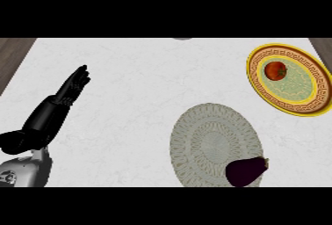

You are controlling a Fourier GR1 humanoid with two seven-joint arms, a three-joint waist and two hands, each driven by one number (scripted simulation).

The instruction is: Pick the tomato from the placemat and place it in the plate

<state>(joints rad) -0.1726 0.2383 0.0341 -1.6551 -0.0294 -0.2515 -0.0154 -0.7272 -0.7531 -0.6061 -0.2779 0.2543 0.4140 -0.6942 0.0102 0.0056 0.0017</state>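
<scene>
A white marble table (130,66) is seen from above. A red tomato (276,70) is set in the middle of a yellow patterned plate (257,83) near the table's far right corner. The left hand (71,90) is held near the table's left edge, well apart from the tomato, with fingers straight and pointed toward the far edge; nothing is held in it. A round grey woven placemat (207,140) is laid by the near edge, and a dark purple eggplant (245,171) is rested on its near right rim.
</scene>
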